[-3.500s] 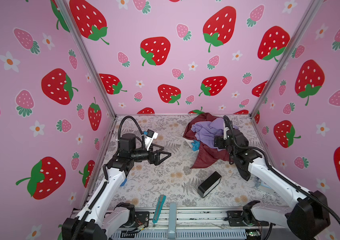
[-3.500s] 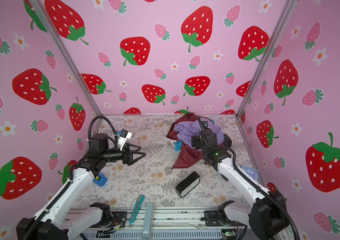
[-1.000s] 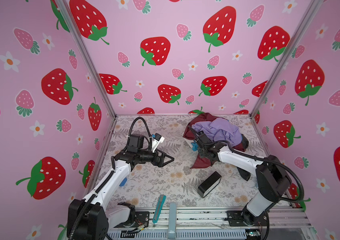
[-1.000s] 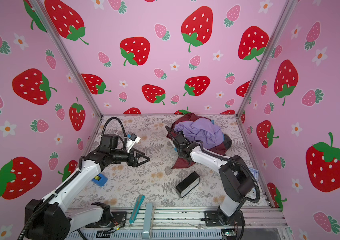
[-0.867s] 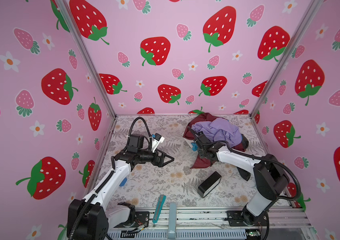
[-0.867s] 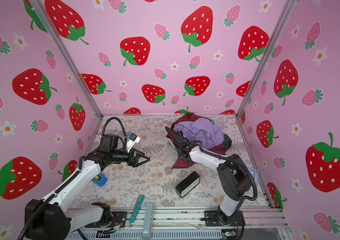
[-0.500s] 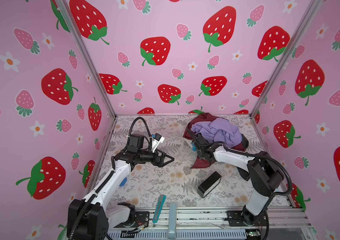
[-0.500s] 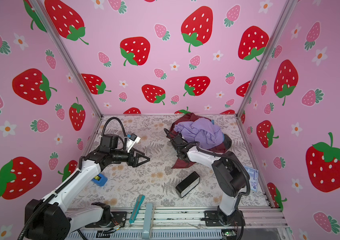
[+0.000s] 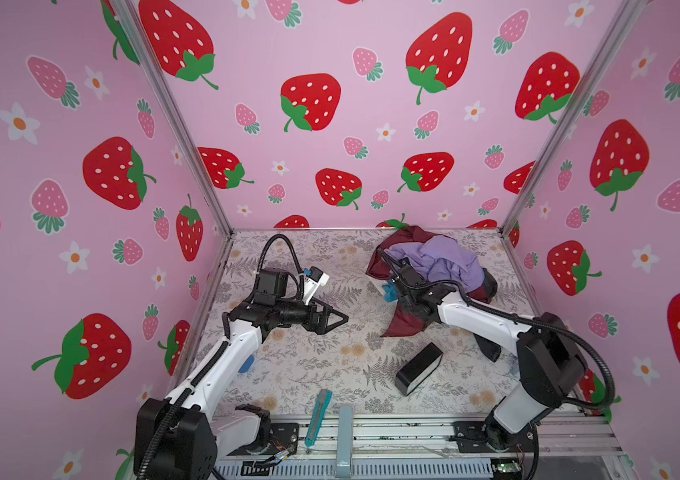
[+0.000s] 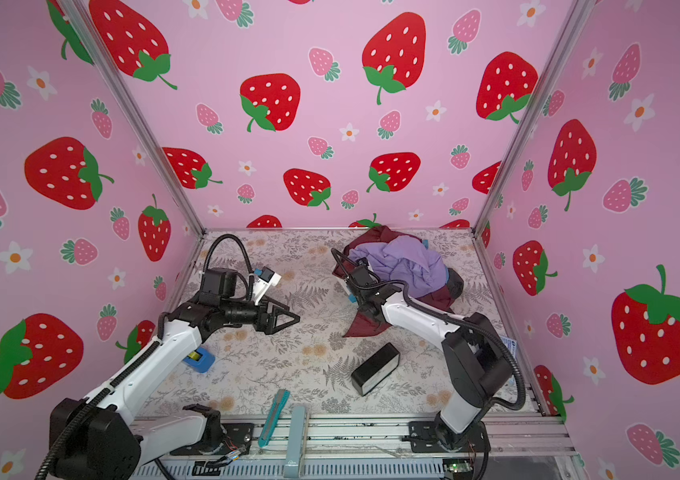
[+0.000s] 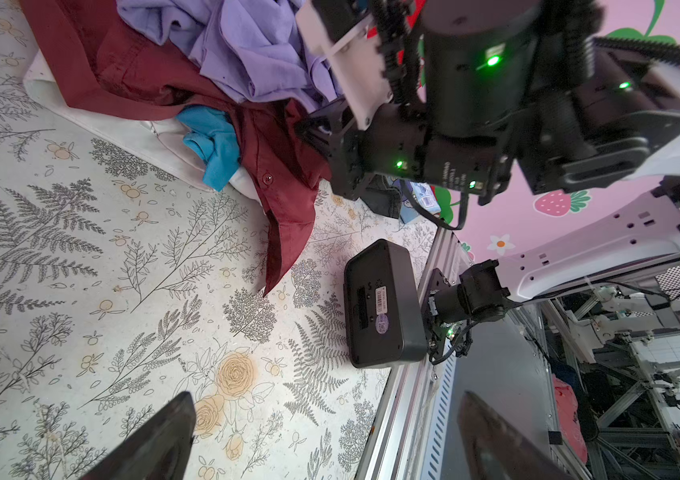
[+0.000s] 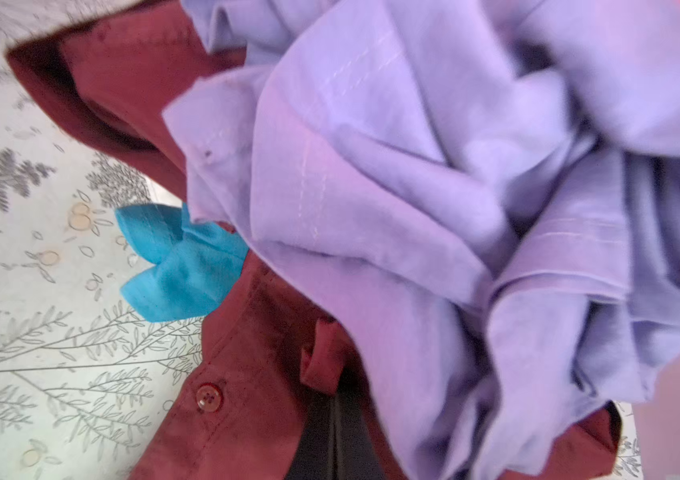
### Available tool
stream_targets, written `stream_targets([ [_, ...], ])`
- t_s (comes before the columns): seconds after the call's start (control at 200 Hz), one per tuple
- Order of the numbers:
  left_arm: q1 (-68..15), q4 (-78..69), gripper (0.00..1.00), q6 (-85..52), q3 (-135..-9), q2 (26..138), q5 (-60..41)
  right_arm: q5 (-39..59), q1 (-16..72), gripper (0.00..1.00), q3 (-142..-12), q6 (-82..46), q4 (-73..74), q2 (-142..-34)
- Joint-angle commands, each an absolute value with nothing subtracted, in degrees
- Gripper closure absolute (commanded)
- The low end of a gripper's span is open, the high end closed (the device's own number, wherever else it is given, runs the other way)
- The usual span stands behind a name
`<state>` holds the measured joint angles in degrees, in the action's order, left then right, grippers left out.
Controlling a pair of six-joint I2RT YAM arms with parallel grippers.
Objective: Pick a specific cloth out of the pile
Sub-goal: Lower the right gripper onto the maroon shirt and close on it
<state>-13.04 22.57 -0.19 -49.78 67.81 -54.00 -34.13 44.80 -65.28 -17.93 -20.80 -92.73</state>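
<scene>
Right hand (image 9: pixel 408 309) clamped on maroon cloth (image 9: pixel 402 324) at pile (image 9: pixel 433 266), right of centre in both top views (under lavender garment (image 9: pixel 442 259)). Left hand (image 9: pixel 336 320) open, idle. Fabric thin, limp, likely slippery; buttoned edge best hold.

We see pink walls (image 9: pixel 371 50) printed with red and pink strawberries and white flowers on three sides, joined by silver metal corner posts (image 9: pixel 172 116). The floor is a pale mat (image 9: pixel 330 353) with grey ferns and tan roses. An aluminium rail (image 10: pixel 371 432) runs along the front edge. Lighting is even and bright.
</scene>
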Motion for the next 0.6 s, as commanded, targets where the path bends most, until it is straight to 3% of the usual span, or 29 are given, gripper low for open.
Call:
stream_targets([
  [0.0, -13.44, 23.13, 0.01, 0.94, -52.11, 66.84, -54.93, -35.84, 45.23, 1.00, -66.99, -17.67, -22.04, -88.84],
  [0.595, -14.32, 22.87, 0.01, 0.97, -51.71, 64.96, -54.89, -39.84, 45.94, 1.00, -73.41, -10.28, -21.69, -75.41],
])
